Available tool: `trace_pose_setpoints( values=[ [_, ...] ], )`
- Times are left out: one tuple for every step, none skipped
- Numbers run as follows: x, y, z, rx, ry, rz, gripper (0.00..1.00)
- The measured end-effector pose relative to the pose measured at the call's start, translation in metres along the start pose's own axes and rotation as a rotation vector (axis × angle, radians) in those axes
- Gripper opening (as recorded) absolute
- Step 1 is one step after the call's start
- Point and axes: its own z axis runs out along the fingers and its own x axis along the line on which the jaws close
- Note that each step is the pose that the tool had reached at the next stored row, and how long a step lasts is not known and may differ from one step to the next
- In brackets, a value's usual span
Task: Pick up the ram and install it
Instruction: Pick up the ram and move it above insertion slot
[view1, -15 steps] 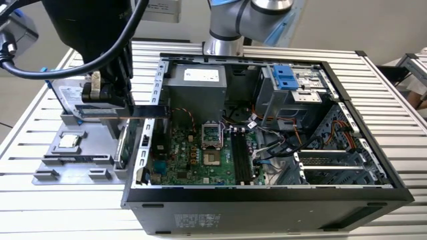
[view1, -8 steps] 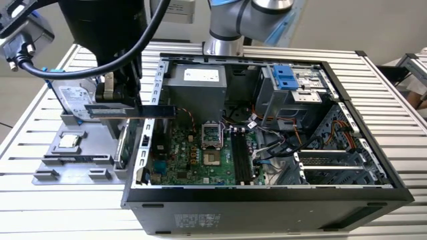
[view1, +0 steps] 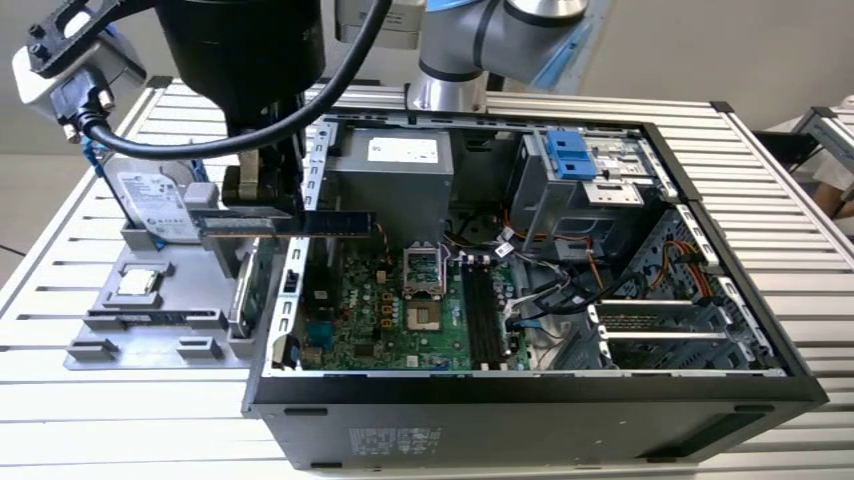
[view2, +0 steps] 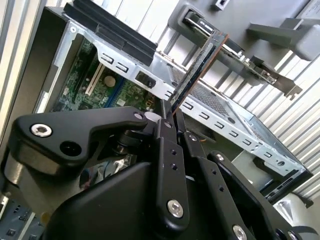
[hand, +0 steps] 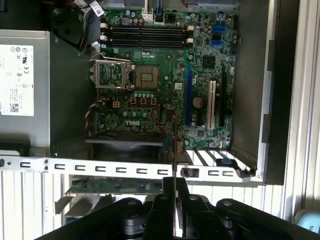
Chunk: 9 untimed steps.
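Dark and thin as a blade, the ram (view1: 327, 222) is pinched in my tool (view1: 263, 200), with the fingers (view2: 165, 150) pressed together on the stick near its middle. In the exterior view it lies level and on edge. It hangs above the wall of the open case (view1: 534, 385) on the exterior view's left, one end over the grey fixture (view1: 147, 300) and the other over the edge of the motherboard (view1: 387, 310). In the first wrist view I see it edge-on, a fine line crossing the case's perforated metal strip. It is well apart from the long black slots (hand: 145, 37) and touches nothing but my tool.

There is print in several places. A white label (view1: 403, 150) sits on the grey power supply (hand: 65, 90), a printed sticker covers the hard drive (view1: 154, 205) that stands tilted in the fixture, white lettering marks the green motherboard below the processor socket (hand: 145, 77), and another sticker (view1: 394, 438) is on the case's near side.

A green card (hand: 115, 186) lies outside the case, just beyond the strip. Case and fixture both rest on the slatted metal bench (view1: 80, 420).

My arm (view1: 454, 60) rises behind the case's far wall. Its black wrist comes down at the exterior view's left, with the tool pointing downward and a thick black cable (view1: 334, 90) looping off it.
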Motion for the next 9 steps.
trace_pose_setpoints(
  values=[
    [0.0000, 0.0020, 0.0000, 0.0007, 0.0001, 0.000, 0.00],
    [-0.0001, 0.0038, 0.0000, 0.0012, 0.0000, 0.000, 0.00],
    [-0.0001, 0.0059, 0.0000, 0.0018, 0.0001, 0.000, 0.00],
    [-0.0001, 0.0077, 0.0000, 0.0020, 0.0001, 0.000, 0.00],
    [-0.0001, 0.0095, -0.0001, 0.0022, 0.0000, 0.000, 0.00],
    [-0.0001, 0.0113, -0.0001, 0.0023, 0.0000, 0.000, 0.00],
    [-0.0002, 0.0130, -0.0001, 0.0024, 0.0001, 0.000, 0.00],
    [-0.0002, 0.0147, -0.0001, 0.0024, 0.0001, 0.000, 0.00],
    [-0.0002, 0.0165, -0.0001, 0.0025, 0.0001, 0.000, 0.00]
  ],
)
